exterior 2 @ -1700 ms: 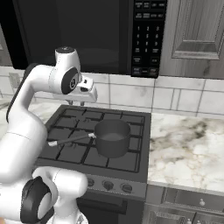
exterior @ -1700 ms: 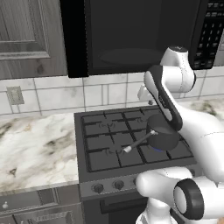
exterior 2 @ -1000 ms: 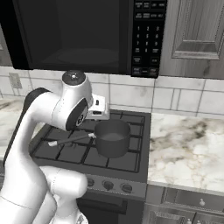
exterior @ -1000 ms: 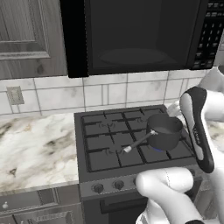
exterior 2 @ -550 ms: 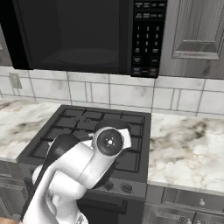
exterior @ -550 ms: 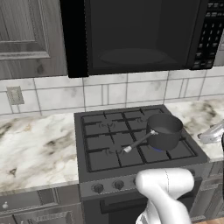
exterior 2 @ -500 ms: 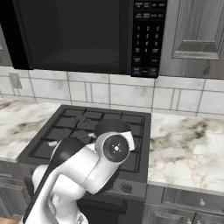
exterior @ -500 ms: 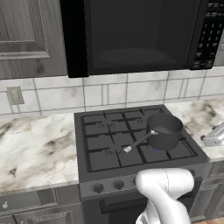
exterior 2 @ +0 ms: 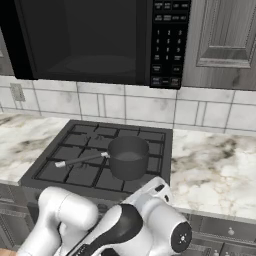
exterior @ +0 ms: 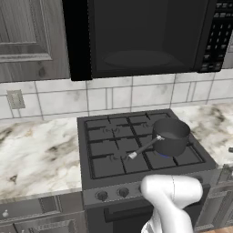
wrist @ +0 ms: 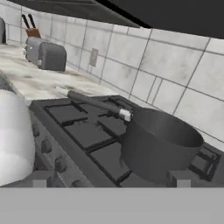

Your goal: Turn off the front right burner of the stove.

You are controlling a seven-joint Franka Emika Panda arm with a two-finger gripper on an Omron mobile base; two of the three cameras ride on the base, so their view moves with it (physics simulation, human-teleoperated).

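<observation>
The stove (exterior: 107, 152) is a dark gas range with black grates. A dark saucepan (exterior: 170, 136) with a long handle stands on the front right burner (exterior: 162, 155), where a little blue glow shows under its base. Small round knobs (exterior: 122, 192) line the front panel. In the hand view my gripper (wrist: 109, 180) is open, one of its fingertips (wrist: 39, 178) far from the other, with nothing between them. It hovers low at the stove's front right, looking across the saucepan (wrist: 158, 144) and the knobs (wrist: 60, 164). The arm's white body (exterior 2: 150, 220) hides the right knobs.
A black microwave (exterior: 141, 36) hangs over the stove. Marble counter (exterior 2: 215, 165) runs on both sides. A toaster (wrist: 51, 56) and a knife block (wrist: 30, 26) stand far along the counter. A wall outlet (exterior: 15, 98) sits in the tiled backsplash.
The arm has swung from above the stove down and to the right, ending low in front of the range. The saucepan has not moved.
</observation>
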